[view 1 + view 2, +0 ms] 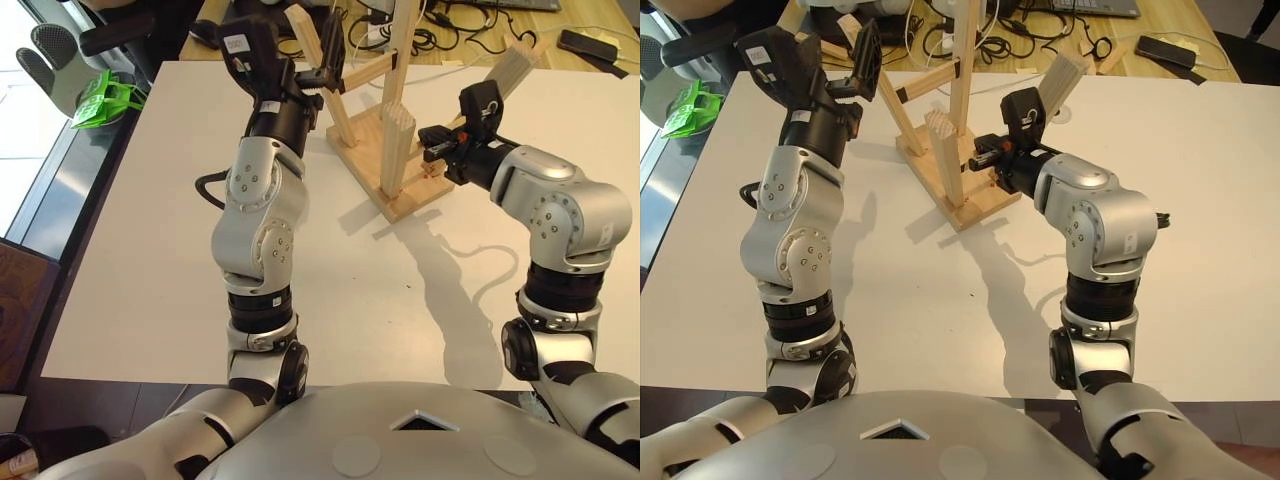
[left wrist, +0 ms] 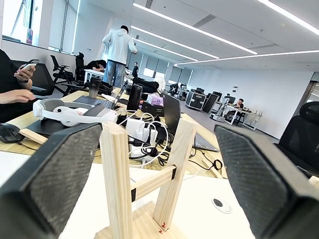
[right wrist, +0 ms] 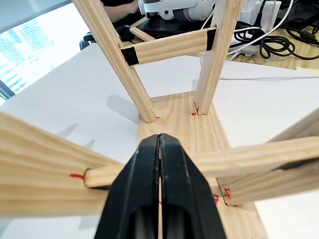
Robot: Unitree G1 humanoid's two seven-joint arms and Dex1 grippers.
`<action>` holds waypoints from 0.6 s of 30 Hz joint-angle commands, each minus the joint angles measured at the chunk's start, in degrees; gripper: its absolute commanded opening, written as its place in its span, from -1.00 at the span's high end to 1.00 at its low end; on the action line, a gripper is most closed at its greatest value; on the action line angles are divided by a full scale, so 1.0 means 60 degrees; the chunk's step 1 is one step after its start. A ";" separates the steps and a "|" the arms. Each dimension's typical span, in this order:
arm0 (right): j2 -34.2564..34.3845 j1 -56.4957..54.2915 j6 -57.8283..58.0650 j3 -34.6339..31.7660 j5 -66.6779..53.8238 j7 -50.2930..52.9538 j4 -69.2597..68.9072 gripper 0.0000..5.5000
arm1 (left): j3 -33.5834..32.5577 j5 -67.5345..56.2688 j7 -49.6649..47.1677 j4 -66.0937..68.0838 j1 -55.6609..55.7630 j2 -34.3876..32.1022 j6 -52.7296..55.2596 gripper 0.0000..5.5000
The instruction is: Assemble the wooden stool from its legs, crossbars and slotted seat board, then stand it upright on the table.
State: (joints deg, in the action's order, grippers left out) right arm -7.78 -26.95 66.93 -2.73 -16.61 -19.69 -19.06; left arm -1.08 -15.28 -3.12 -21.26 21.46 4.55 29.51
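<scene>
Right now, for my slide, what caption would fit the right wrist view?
Shut right end effector at the near crossbar, with two legs and their crossbar beyond.

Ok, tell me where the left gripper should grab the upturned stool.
Probably the crossbar joining the two upright legs, coming from the robot's left: it is slim, with clear space around it, and the open left gripper faces it.
</scene>
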 commanded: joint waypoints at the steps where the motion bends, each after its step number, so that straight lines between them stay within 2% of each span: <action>1: 0.0454 -0.0938 -0.1769 -0.1032 -0.0583 0.0138 -0.0257 0.99 | -0.0030 0.0083 0.0016 0.0156 0.0118 -0.0056 -0.0072 -0.51; 4: 0.0006 -0.1923 -0.2129 -0.1517 -0.0876 0.0096 0.0248 0.99 | 0.0050 0.0088 0.0049 0.0185 0.0135 -0.0039 -0.0106 -0.51; 8: -0.1789 -0.0562 0.0068 0.0109 -0.0485 -0.0315 0.1017 0.99 | 0.0014 0.0035 0.0074 0.0116 0.0191 -0.0084 -0.0029 -0.51; 9: -0.1986 -0.0220 0.0541 0.0235 -0.0414 -0.0194 0.1207 0.99 | 0.0024 0.0026 0.0079 0.0084 0.0186 -0.0085 -0.0003 -0.51; 12: -0.1736 0.0081 0.1784 -0.0209 -0.0431 0.0299 0.1974 0.99 | 0.0039 0.0011 0.0089 0.0024 0.0151 -0.0097 0.0054 -0.51; 14: -0.1484 0.0103 0.1957 -0.0274 -0.0494 0.0491 0.1962 0.99 | 0.0024 0.0005 0.0125 0.0035 0.0146 -0.0122 0.0062 -0.51; 18: -0.1295 -0.0028 0.0428 -0.0091 -0.0590 0.0331 0.1329 0.99 | 0.0000 0.0026 0.0169 0.0118 0.0187 -0.0143 0.0036 -0.51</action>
State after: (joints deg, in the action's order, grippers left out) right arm -16.15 -30.67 71.23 -5.41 -20.97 -17.96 -11.74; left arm -1.07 -15.31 -2.08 -20.87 21.93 3.97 29.19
